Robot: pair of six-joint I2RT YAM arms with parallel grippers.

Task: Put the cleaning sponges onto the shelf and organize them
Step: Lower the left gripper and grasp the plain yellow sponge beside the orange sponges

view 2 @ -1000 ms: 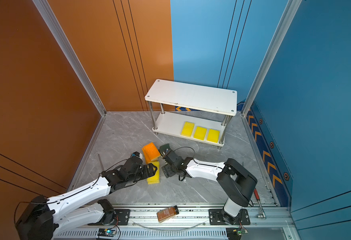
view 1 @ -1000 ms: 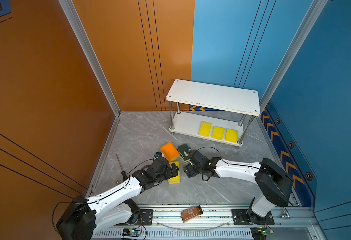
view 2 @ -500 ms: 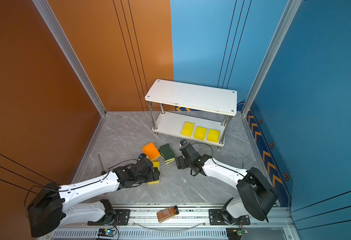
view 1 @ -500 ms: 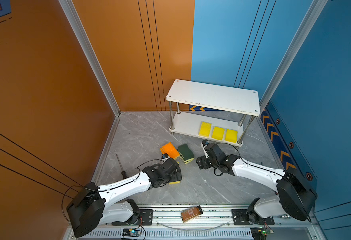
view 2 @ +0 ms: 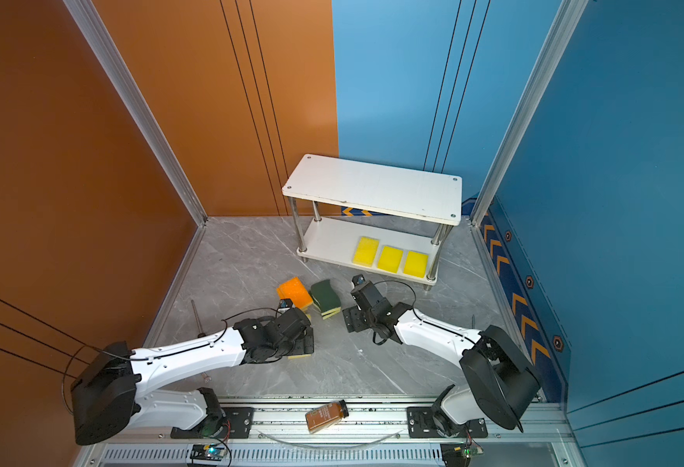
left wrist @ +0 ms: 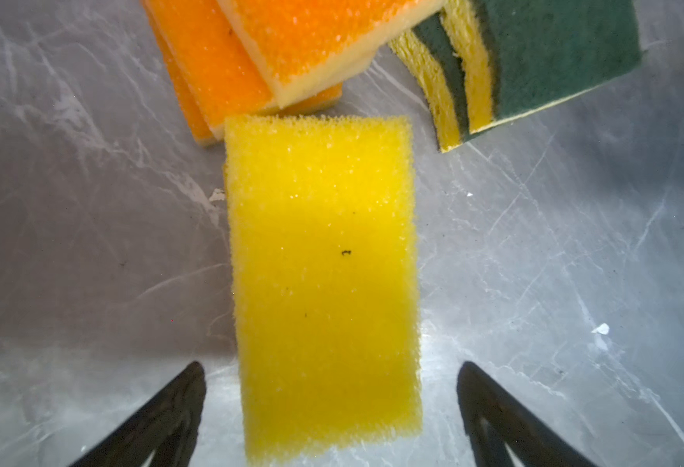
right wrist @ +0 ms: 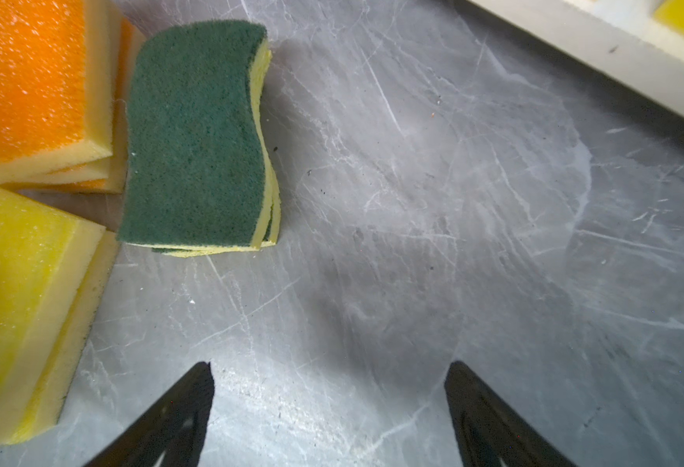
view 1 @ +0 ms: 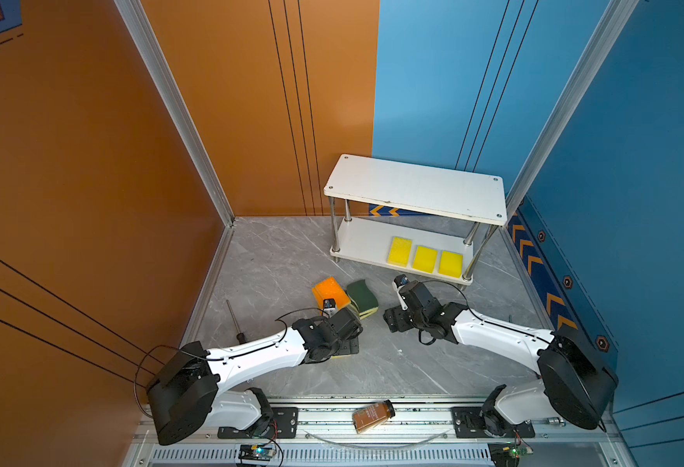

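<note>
Yellow sponges [view 1: 425, 258]: three on shelf [view 1: 413, 190].

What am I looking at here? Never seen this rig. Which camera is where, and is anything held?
Two white robot arms, each ending in a two-finger gripper. The two wide pictures come from one overhead camera pair; the close-ups come from wrist cameras looking past the black fingers. On the grey floor lie an orange sponge stack, a green sponge stack and a yellow sponge stack. The white shelf holds three yellow sponges on its lower board. A brown bottle lies on the front rail. The left gripper is open, fingers either side of the yellow sponge stack; the right gripper is open over bare floor. Nothing is held.
</note>
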